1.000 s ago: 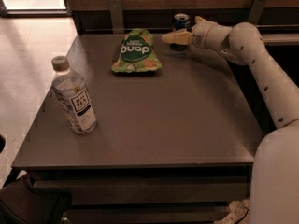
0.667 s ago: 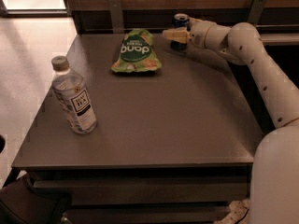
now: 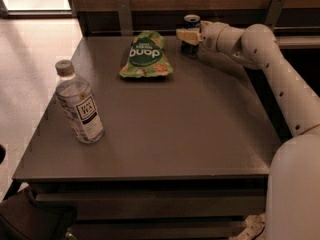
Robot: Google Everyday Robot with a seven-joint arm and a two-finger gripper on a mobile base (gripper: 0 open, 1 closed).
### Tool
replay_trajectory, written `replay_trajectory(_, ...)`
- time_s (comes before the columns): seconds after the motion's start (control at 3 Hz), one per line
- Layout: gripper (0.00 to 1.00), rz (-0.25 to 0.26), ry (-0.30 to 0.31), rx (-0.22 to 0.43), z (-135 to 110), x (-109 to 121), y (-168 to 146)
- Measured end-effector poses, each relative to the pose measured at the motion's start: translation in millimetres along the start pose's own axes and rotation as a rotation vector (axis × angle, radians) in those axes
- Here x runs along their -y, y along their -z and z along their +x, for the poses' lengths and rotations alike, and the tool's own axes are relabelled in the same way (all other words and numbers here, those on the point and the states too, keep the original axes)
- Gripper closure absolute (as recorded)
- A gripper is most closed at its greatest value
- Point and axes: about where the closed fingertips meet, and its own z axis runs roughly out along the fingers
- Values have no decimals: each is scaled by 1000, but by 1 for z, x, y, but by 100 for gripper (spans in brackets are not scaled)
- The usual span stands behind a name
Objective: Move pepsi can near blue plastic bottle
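The pepsi can (image 3: 191, 20), dark blue with a silver top, stands at the far edge of the table, right of the middle. My gripper (image 3: 186, 34) reaches in from the right and sits at the can, across its front, hiding the middle of its body. The blue plastic bottle (image 3: 80, 105), clear with a grey-white cap and a white label with a black square, stands upright near the table's left edge, far from the can.
A green snack bag (image 3: 145, 55) lies flat at the back middle of the grey table (image 3: 175, 129), just left of the can. A wooden wall with metal brackets (image 3: 123, 14) runs behind the table. My white arm (image 3: 280, 69) spans the right side.
My gripper has moved a little left along the far edge and now covers the front of the can. The can has shifted slightly left; the bag and the bottle have not moved.
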Motion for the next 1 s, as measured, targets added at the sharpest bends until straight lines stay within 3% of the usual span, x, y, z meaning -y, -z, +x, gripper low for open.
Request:
replay_trajectory(0.33,95,-5,-1,0,1,-2,-3)
replay_trajectory(1.0,100,-18,13,-23,-35,-7,26)
